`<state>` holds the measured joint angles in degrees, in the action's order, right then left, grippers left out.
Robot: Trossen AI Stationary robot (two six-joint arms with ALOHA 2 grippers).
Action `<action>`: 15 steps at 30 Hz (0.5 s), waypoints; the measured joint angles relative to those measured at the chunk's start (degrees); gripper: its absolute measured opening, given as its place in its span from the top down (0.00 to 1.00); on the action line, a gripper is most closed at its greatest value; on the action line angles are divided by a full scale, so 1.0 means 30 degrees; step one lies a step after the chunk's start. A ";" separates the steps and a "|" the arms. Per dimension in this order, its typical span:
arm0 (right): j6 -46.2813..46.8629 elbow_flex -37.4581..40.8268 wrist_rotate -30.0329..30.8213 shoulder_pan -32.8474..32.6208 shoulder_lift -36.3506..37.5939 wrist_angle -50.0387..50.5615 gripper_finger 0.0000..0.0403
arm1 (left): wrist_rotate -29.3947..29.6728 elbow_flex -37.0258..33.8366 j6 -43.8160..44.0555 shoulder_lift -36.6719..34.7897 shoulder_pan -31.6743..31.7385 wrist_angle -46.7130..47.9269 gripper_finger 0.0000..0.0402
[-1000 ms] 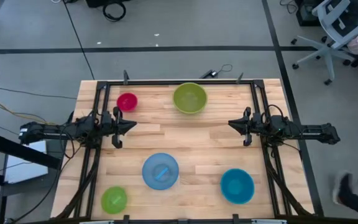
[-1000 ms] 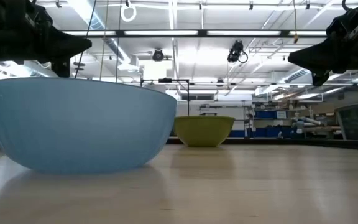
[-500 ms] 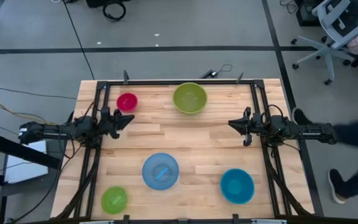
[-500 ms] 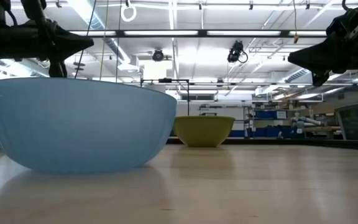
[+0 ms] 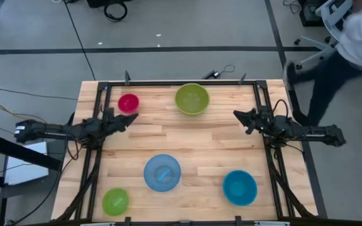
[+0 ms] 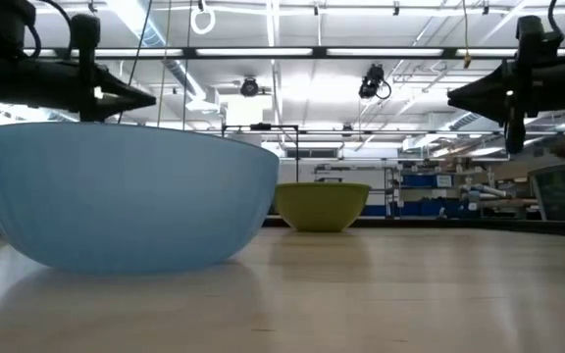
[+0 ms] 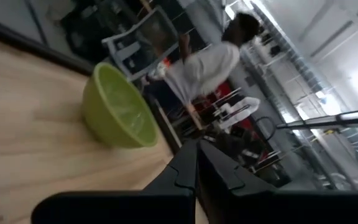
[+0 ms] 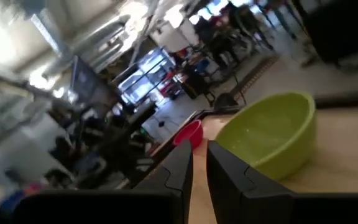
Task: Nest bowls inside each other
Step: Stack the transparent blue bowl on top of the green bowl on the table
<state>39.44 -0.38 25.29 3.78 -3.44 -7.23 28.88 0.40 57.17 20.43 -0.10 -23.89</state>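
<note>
Five bowls are seen spread apart on the wooden table [image 5: 187, 135], none nested in another. In the high view the olive-green bowl [image 5: 191, 98] is placed at upper centre of the table, with the small magenta-red bowl [image 5: 128, 103] to its left near the upper-left corner. The light blue bowl [image 5: 162, 172] is set below centre, the cyan-blue bowl [image 5: 239, 187] toward the lower right, and the lime-green bowl [image 5: 115, 201] at the lower-left corner.

In the low view the light blue bowl fills the left of the frame, close to the camera, while the olive-green bowl is seen farther back at centre.

The left gripper [image 5: 129, 118] is held above the table at mid-left of the high view, just below and beside the magenta-red bowl, pointing toward upper right. Its jaws are pressed together with nothing between them — in the left wrist view the two fingers [image 7: 185, 169] meet in a thin line, and the olive-green bowl lies ahead of them.

The right gripper [image 5: 236, 115] is held at mid-right, pointing left toward the olive-green bowl. Its fingers [image 8: 180, 168] stand slightly apart, a narrow gap showing, and nothing is gripped.

A person [image 5: 341, 44] is seen at the upper right of the high view, beside an office chair [image 5: 332, 16] — off the table.
</note>
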 joint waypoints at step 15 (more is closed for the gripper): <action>0.4520 -0.3639 -0.3139 0.2903 -0.8748 -0.1573 0.87 | -0.1490 0.5361 -0.2749 0.5238 0.3442 0.3341 0.70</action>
<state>53.00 -11.30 15.87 12.49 -29.69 -11.95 24.41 16.49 48.92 36.15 10.23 -13.86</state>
